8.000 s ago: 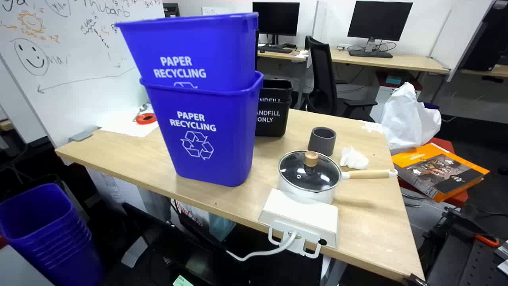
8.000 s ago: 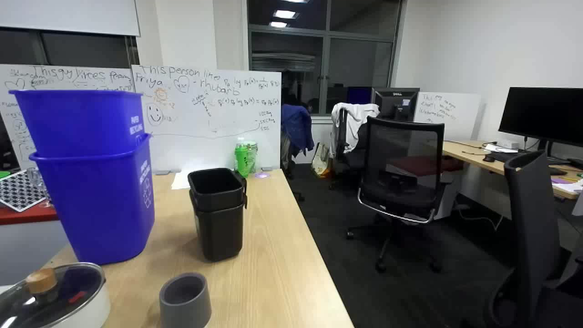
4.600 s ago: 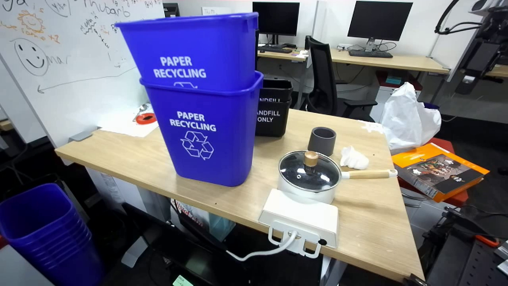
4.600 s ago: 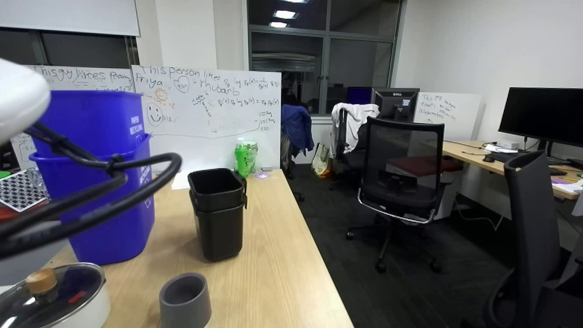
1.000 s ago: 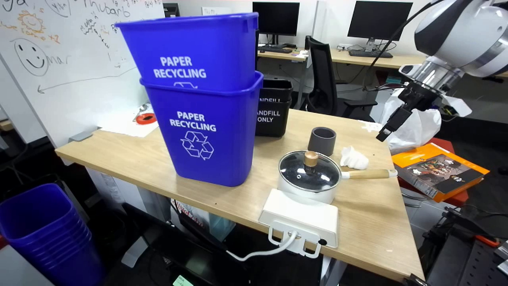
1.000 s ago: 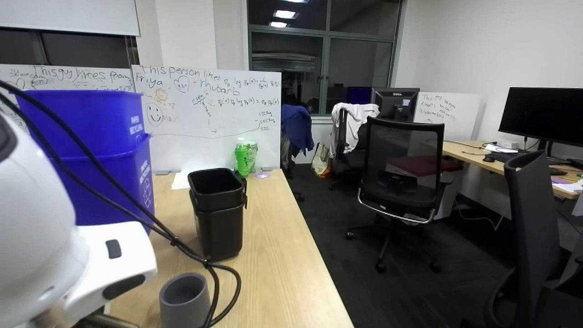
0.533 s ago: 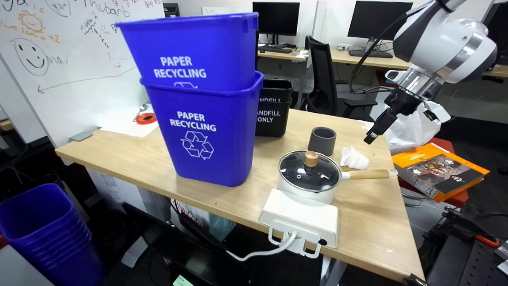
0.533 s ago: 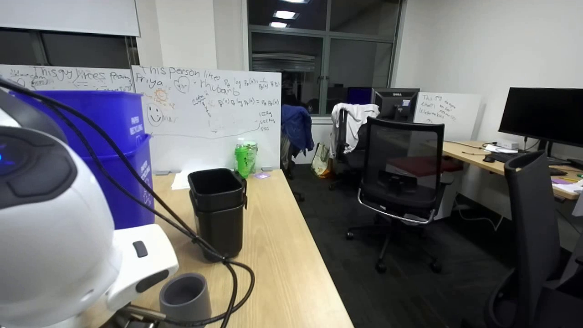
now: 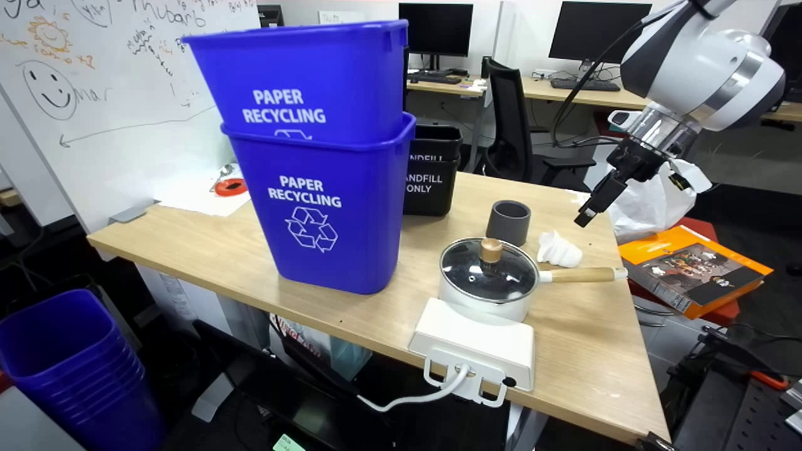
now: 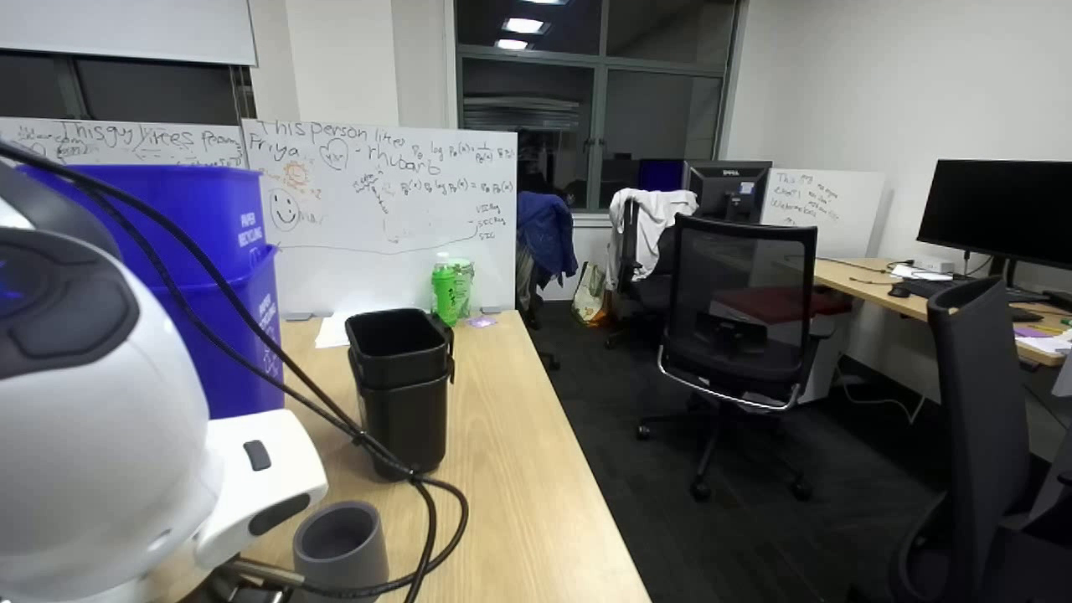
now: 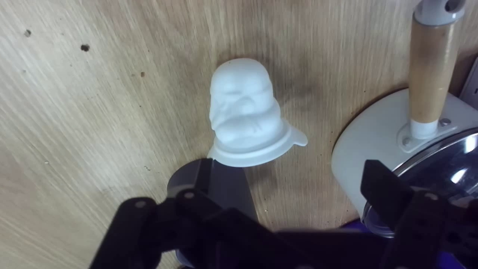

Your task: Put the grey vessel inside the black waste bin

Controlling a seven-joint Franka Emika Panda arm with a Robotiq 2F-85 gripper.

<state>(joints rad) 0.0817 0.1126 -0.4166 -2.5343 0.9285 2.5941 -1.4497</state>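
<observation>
OK so the jaws are spread wide with nothing between them — hanging above the table [image 9: 589,341], upper right in an exterior view. Near the middle of the wrist view is a white moulded lump [image 11: 244,116], not the target; the grey vessel [image 11: 231,186] is right beside it, lower middle, one jaw cutting across it. I'd call this lining up for the grab. Dropping straight down now would probably clip the lump or the vessel, so I'd slide over until the jaws straddle the grey vessel, then lower slowly, minding the lidded pan [image 11: 384,130] at right. Once it's held, lift high: the black waste bin [image 9: 432,200] stands well taller.

Only the wrist view shows the gap between the jaws, but no black waste bin. Both exterior views show the grey vessel upright on the table. Blue bins [image 9: 326,163] cover part of the black waste bin in an exterior view — left of centre in an exterior view, you look right into that black waste bin [image 10: 402,419].
</observation>
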